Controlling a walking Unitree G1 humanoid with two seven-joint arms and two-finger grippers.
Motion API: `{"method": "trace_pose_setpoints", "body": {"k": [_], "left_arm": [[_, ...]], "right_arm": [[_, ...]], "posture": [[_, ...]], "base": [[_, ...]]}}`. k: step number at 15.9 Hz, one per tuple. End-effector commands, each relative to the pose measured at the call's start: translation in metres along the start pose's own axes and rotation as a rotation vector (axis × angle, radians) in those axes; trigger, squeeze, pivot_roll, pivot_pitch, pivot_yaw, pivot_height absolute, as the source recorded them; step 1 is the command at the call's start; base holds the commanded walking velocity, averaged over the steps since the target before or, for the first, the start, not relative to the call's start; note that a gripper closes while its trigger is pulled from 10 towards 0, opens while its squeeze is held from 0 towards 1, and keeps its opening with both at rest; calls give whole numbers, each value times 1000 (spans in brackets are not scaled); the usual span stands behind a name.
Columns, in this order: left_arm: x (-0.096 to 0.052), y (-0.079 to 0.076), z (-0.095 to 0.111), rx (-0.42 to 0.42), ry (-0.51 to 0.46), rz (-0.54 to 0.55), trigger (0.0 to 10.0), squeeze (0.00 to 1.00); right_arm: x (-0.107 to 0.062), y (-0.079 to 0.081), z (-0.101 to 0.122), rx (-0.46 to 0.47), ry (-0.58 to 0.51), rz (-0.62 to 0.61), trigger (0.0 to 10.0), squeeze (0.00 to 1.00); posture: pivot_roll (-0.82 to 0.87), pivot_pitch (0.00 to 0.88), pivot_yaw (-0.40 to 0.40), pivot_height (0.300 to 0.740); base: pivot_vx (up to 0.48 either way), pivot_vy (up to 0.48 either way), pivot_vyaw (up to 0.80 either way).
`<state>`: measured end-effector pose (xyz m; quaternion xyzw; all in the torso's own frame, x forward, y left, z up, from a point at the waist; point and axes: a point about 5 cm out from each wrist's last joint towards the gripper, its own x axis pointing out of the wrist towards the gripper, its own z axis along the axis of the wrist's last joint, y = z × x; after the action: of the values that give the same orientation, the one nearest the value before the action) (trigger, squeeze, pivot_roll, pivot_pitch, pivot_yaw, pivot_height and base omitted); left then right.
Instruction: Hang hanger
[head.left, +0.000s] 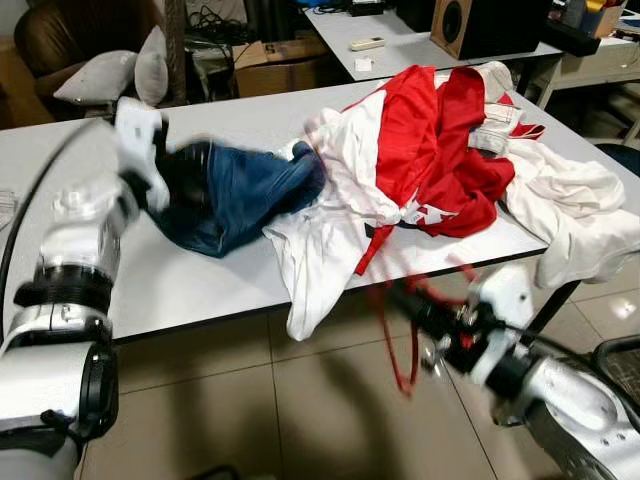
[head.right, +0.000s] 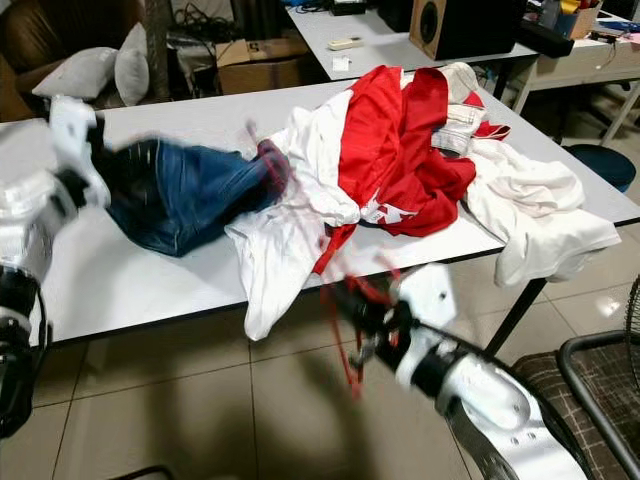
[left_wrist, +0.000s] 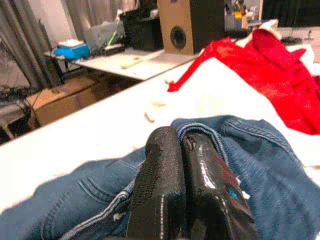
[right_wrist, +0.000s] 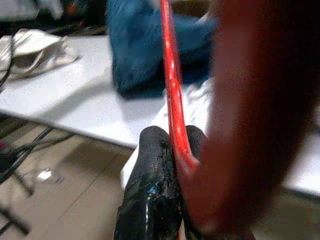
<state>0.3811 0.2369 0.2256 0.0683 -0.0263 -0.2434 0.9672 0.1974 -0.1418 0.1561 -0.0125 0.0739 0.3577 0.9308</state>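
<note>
Red plastic hanger pinched in right gripper just below table edge; left gripper closed on jeans; blurred hanger may snag the white shirt

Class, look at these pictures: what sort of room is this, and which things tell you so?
Probably a workroom or office used for sorting laundry: a long white table heaped with clothes, a second desk with a speaker, and cardboard boxes behind.

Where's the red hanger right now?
The thin red plastic hanger is clamped in the right pincer, held below the front edge of the white table, just in front of the white garment that droops over that edge.
</note>
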Motion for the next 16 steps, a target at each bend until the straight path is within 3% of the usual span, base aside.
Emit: {"method": "trace_pose_setpoints", "body": {"k": [1,2,5,7,10,11,16], "left_arm": [[3,2,17,-7,-51,27,0,0],[8,-2,33,2,-96,18,0,0],[19,-15,55,37,-132,-31,0,0],[30,-24,56,74,-96,-31,0,0],[51,-58,55,125,-57,-140,0,0],[59,-81,52,145,-46,-230,0,0],[75,-121,47,220,-46,-329,0,0]], "right_arm": [[-1,7,2,13,9,60,10000,0],[0,9,0,28,29,73,10000,0],[3,16,-3,76,74,143,10000,0],[4,20,-5,87,96,185,10000,0],[9,20,-7,137,126,198,10000,0],[19,11,-10,218,139,133,10000,0],[33,2,-20,485,170,111,10000,0]], "posture": [[-40,0,78,740],[-39,0,76,740],[-30,0,62,740],[-28,0,55,740],[-28,0,45,740],[-35,0,48,740],[-52,0,49,740]], "base": [[0,0,0],[0,0,0],[0,0,0],[0,0,0],[0,0,0],[0,0,0],[0,0,0]]}}
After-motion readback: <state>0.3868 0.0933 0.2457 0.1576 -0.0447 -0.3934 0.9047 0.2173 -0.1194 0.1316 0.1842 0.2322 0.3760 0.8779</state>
